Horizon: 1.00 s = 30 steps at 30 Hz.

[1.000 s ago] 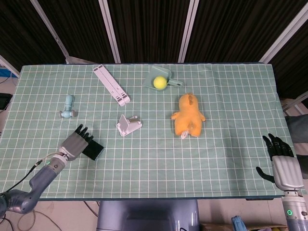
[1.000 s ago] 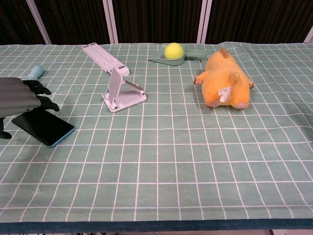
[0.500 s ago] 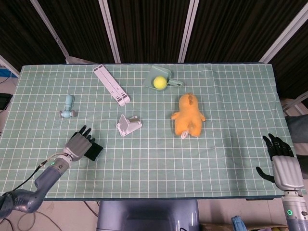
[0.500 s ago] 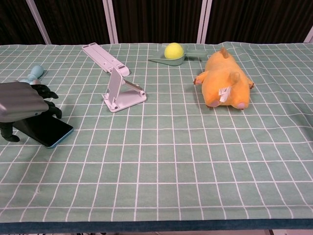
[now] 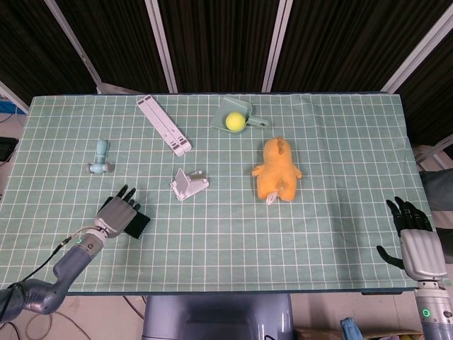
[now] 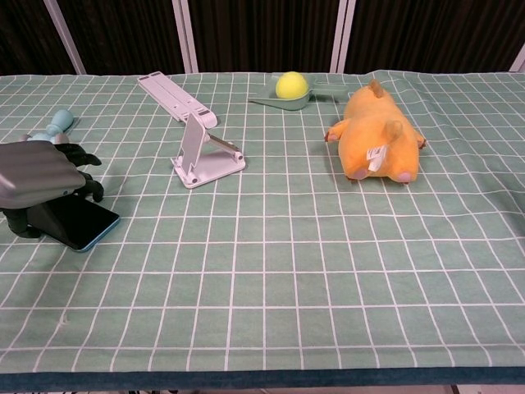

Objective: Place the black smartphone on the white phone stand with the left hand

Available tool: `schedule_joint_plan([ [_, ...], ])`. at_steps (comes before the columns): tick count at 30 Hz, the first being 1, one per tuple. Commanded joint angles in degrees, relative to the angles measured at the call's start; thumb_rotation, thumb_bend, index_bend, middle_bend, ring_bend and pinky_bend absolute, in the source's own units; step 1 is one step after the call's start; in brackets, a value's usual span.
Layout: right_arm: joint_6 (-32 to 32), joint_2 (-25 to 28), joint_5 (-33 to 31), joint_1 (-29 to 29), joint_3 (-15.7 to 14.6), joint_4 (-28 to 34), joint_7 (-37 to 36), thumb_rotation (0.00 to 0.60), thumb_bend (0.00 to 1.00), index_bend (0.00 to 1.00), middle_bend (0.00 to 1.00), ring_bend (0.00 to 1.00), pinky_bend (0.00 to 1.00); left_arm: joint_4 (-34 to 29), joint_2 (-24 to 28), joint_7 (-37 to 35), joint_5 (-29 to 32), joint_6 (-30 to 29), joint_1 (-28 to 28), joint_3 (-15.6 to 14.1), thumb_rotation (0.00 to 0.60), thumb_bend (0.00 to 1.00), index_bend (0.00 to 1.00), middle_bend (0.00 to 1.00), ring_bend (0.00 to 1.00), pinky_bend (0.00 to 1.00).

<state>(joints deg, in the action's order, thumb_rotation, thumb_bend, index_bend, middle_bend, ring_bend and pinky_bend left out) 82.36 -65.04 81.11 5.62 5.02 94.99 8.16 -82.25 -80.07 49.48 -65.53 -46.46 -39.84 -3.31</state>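
Note:
The black smartphone [image 5: 139, 226] [image 6: 82, 223] lies flat on the green checked cloth at the front left, its right end showing. My left hand [image 5: 117, 212] [image 6: 39, 174] lies over its left part, fingers curled over the far edge and thumb down at the near side, gripping it. The white phone stand [image 5: 188, 184] [image 6: 205, 160] is upright, further right and back, apart from the hand. My right hand [image 5: 414, 237] hovers over the table's right front corner, fingers apart, holding nothing.
An orange plush toy [image 5: 277, 170] [image 6: 377, 131] lies right of centre. A yellow ball [image 5: 234, 121] [image 6: 290, 84] sits in a green scoop at the back. A long white folded stand [image 5: 163, 125] [image 6: 176, 98] lies back left, a small blue toy [image 5: 99, 157] [image 6: 57, 121] far left.
My left hand has slid down and further over the phone, its fingers closing on it. The phone's visible end has shifted slightly left. The right hand has not moved.

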Motion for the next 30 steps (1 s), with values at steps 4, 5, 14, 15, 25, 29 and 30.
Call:
schedule_joint_plan([
  [4,0.02,0.05,0.05,-0.01,-0.02,0.03,-0.08,0.6,0.3,0.01,0.0,0.0,0.13,0.44,-0.59,-1.76,-1.2,-1.29,0.4,-0.44,0.6,0.31,0.38,0.44,0.07,0.1],
  [5,0.02,0.05,0.05,-0.01,-0.02,0.03,-0.08,0.6,0.3,0.01,0.0,0.0,0.13,0.5,-0.66,-2.15,-1.43,-1.53,0.51,-0.45,0.6,0.31,0.4,0.46,0.08,0.1],
  [14,0.06,0.03,0.11,-0.03,-0.07,-0.06,-0.05,0.6,0.3,0.01,0.0,0.0,0.13,-0.33,-0.6,-8.36,-2.57,-6.71,2.61,1.45,0.6,0.31,0.45,0.51,0.12,0.1],
  [15,0.07,0.05,0.12,-0.04,-0.07,-0.05,-0.06,0.6,0.3,0.01,0.0,0.0,0.13,-0.75,-0.5,-9.31,-2.4,-7.56,2.98,1.95,0.6,0.31,0.45,0.51,0.12,0.1],
  [25,0.12,0.05,0.22,-0.06,-0.11,-0.13,-0.2,0.6,0.3,0.01,0.0,0.0,0.13,-6.94,-1.44,-19.69,5.08,-16.39,6.66,10.79,0.6,0.31,0.46,0.52,0.12,0.1],
  [29,0.1,0.05,0.18,-0.05,-0.11,-0.08,-0.12,0.6,0.3,0.01,0.0,0.0,0.13,-11.06,-3.68,-21.73,11.43,-19.41,6.84,15.84,0.6,0.31,0.46,0.52,0.12,0.1],
  [30,0.1,0.04,0.17,-0.06,-0.11,-0.09,-0.12,0.6,0.3,0.01,0.0,0.0,0.13,-11.77,-4.26,-22.03,12.6,-19.88,6.74,16.77,0.6,0.31,0.46,0.52,0.12,0.1],
])
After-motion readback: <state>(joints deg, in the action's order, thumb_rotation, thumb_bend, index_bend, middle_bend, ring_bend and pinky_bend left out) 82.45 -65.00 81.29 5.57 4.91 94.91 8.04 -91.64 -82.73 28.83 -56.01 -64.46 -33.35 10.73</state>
